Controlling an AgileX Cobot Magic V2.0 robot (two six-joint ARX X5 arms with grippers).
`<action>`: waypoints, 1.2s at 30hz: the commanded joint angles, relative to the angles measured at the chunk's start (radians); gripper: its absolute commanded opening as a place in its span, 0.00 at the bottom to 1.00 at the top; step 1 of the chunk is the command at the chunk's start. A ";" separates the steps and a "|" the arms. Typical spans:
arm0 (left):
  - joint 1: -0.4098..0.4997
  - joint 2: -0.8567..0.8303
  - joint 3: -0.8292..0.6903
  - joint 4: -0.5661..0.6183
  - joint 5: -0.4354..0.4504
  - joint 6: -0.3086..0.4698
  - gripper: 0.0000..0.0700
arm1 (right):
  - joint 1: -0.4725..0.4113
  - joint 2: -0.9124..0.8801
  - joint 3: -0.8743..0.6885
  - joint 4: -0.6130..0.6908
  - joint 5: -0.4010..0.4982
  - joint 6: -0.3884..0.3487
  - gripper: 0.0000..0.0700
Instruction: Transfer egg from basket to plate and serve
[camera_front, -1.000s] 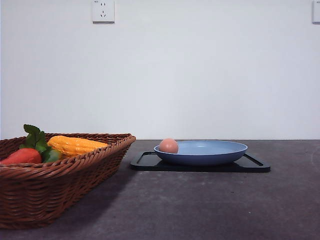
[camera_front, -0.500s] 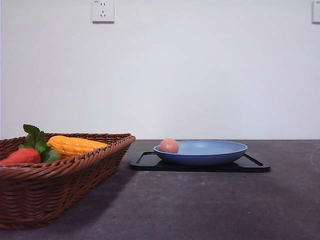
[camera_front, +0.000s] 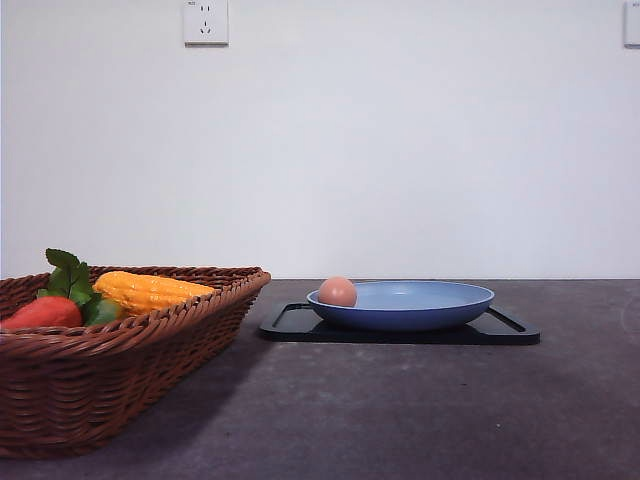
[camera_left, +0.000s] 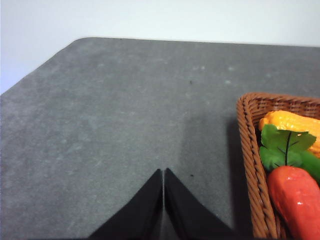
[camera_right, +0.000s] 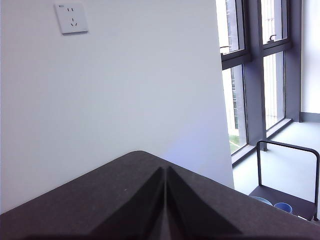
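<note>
Sitting in the plate (camera_front: 420, 305) by its left rim is the egg (camera_front: 338, 292), plate on a black tray (camera_front: 505, 330). Basket (camera_front: 110, 370) w/ veg sits left. Left gripper (camera_left: 163, 175) & right gripper (camera_right: 165, 172): fingers pressed together, holding nothing.

From the front I see the basket (camera_front: 120, 350) cut off at the left picture edge. Its near wall hides the lower parts of the vegetables inside. The plate's (camera_front: 405, 305) rim hides the underside of the egg (camera_front: 338, 292). The plate covers the middle of the black tray (camera_front: 400, 335).
</note>
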 joint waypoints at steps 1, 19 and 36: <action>-0.006 -0.003 -0.025 0.000 0.000 -0.007 0.00 | 0.005 -0.001 0.012 0.007 0.006 0.010 0.00; -0.036 -0.003 -0.039 0.027 0.001 -0.009 0.00 | 0.005 -0.001 0.012 0.007 0.006 0.010 0.00; -0.036 -0.003 -0.039 0.027 0.001 -0.009 0.00 | 0.005 -0.001 0.012 0.006 0.055 -0.029 0.00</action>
